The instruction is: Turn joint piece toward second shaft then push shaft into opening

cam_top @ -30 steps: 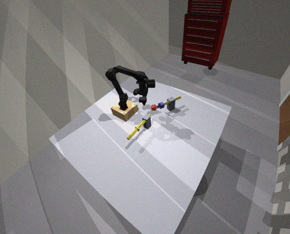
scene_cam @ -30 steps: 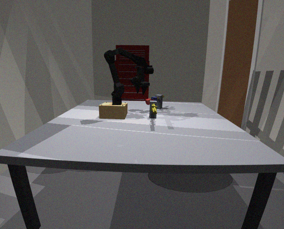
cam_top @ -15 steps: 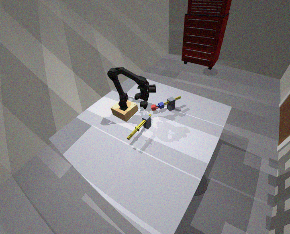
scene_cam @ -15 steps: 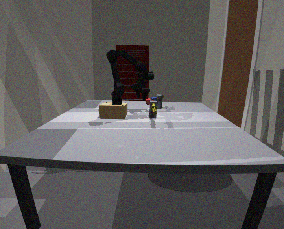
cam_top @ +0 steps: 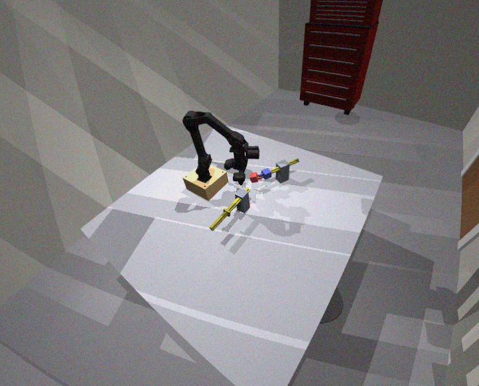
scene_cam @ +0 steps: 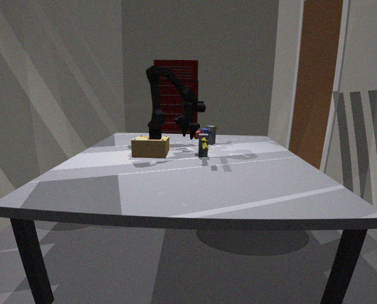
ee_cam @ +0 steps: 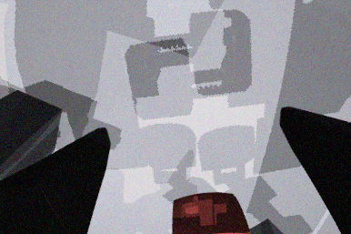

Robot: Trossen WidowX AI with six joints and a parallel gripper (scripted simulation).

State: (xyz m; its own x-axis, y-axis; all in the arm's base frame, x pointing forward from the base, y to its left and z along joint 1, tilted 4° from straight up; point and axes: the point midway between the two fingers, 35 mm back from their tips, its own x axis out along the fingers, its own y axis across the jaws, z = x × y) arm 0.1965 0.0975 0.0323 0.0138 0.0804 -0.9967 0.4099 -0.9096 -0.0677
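Observation:
The red joint piece [cam_top: 253, 177] [scene_cam: 197, 133] [ee_cam: 205, 211] sits on a blue hinge part [cam_top: 266, 173] [scene_cam: 204, 130] at the end of the first yellow shaft [cam_top: 293, 161], which is fixed in the farther grey block [cam_top: 282, 171] [scene_cam: 211, 133]. Whether its opening lines up with the second shaft is unclear. The second yellow shaft [cam_top: 221, 219] [scene_cam: 204, 143] passes through the nearer grey block [cam_top: 243, 201] [scene_cam: 200, 149]; its short inner end stands apart from the red piece. My gripper [cam_top: 236, 175] [scene_cam: 188, 136] [ee_cam: 195, 127] is open and empty, beside the red piece on the arm-base side.
The arm stands on a wooden base [cam_top: 207, 192] [scene_cam: 150, 149] left of the shafts. The nearer block shows dark at the left edge of the wrist view [ee_cam: 23, 111]. A collar [cam_top: 226, 212] sits on the second shaft. A red tool cabinet [cam_top: 331, 62] stands beyond the table.

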